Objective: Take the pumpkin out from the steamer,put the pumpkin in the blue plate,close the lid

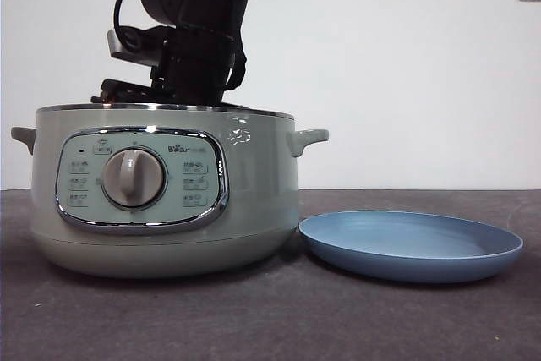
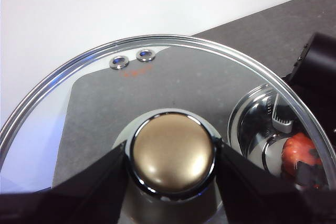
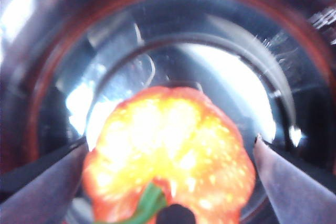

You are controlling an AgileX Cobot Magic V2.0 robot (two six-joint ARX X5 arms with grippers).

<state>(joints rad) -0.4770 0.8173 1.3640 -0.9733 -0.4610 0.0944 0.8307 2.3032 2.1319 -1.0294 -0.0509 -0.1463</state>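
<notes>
A black arm (image 1: pixel 199 31) dips into the steamer (image 1: pixel 169 188) beside the blue plate (image 1: pixel 412 245).

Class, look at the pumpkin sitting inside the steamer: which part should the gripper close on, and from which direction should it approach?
Grip the pumpkin across its round ribbed body, coming straight down from above. It sits deep in the steamer, whose walls block any sideways approach. The right gripper is already down there with open jaws on either side of it. The thin curved stem would probably be a poorer hold.

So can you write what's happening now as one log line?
left gripper: holds glass lid by knob | right gripper: jaws open around orange pumpkin inside green steamer | blue plate: empty
</notes>
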